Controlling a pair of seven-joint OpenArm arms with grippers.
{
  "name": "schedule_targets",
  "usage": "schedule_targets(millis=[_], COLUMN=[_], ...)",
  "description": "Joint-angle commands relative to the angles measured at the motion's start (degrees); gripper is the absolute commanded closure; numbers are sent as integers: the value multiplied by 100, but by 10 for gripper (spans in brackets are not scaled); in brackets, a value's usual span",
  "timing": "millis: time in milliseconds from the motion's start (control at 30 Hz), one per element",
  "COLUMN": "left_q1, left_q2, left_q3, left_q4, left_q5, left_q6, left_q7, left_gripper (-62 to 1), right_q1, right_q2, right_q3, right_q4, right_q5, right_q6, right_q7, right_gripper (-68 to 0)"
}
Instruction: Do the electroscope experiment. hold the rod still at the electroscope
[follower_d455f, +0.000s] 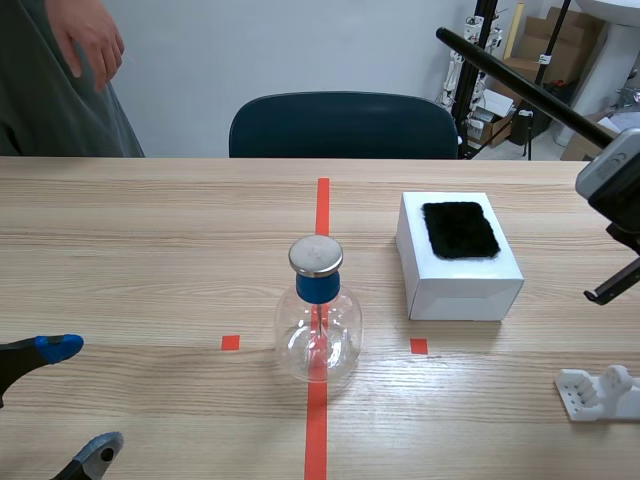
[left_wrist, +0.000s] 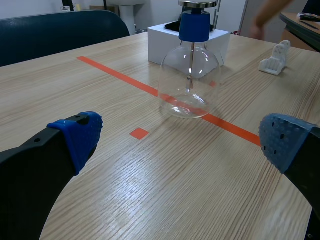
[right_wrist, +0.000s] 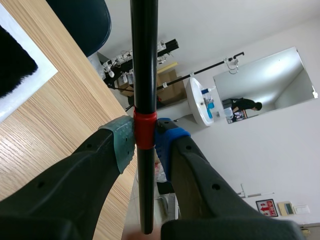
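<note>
Scene view. Electroscope (follower_d455f: 318, 310) is shown upright on the surface, astride the central tape line, its metal cap (follower_d455f: 316, 255) uppermost. The rod (follower_d455f: 520, 85) is carried high by the right arm (follower_d455f: 612, 178). Its long axis slants from that arm up and across toward the middle of the view, and its free end hangs well apart from the cap, to the right of it and farther back. The left jaws are seen spread wide and empty, low at the near left corner. A white box (follower_d455f: 460, 258) topped with a black fur pad (follower_d455f: 460, 228) stands between rod and electroscope.

Left wrist view. The electroscope is seen ahead of the wide left jaws, between the lines of their blue pads (left_wrist: 80, 137) but not within reach of them. No rod is visible here.

Right wrist view. The right jaws are closed on the rod at its red band (right_wrist: 145, 131), which is pinched between the two pads. The rod runs crosswise to the jaws, up and down the view. The electroscope is not in view.

The cap is judged to lie leftward of and below the rod tip, so the approach belongs to the right arm, although the left is nearer.
</note>
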Motion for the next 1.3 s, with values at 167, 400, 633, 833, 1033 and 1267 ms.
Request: schedule_targets(millis=[167,400,633,833,1033,1267], left_q1=[-15,-15,-15,-15,-15,-15], left_q2=[-13,-13,-13,-13,-13,-13], left_q3=[2,2,2,2,2,2], left_q4=[94,94,94,94,94,94], left_q5=[-57,-57,-57,-57,-57,-57], left_q6=[-13,-13,-13,-13,-13,-13], left_q7=[-79,-79,-79,-79,-79,-79], left_gripper=[-623,-623,-623,-623,-623,-623], right_q1=[96,96,96,98,98,48], right_q2=[63,66,251,623,649,649], right_q3=[59,59,59,59,59,39], right_q4=[68,68,70,98,380,863], right_q5=[2,2,-149,-223,-540,-1392], right_q6=[-83,-83,-85,-114,-195,-192], right_q7=[22,22,35,-13,-293,-361], right_gripper=[-22,-22,-22,-22,-22,-22])
